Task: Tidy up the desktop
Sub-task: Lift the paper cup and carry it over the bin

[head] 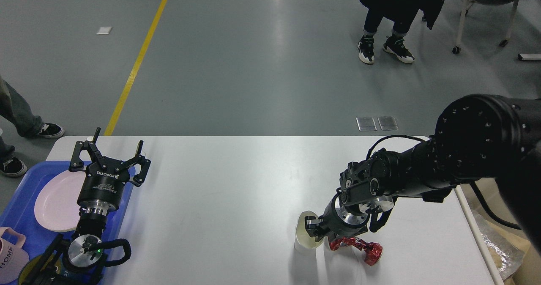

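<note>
The white desktop (232,183) fills the lower half of the head view. A white paper cup (303,236) stands near its front right. A crumpled red foil wrapper (359,248) lies just right of the cup. My right gripper (315,229) reaches down from the right and is shut on the cup's right rim, which looks pinched into a narrow oval. My left gripper (107,152) is open and empty, pointing level, away from me, over the desktop's left edge beside the tray.
A blue tray (17,209) at the left edge holds a pink plate (55,200) and a pink mug (8,257). A beige bin (498,234) with foil scraps stands off the right edge. People's feet stand on the floor beyond the table.
</note>
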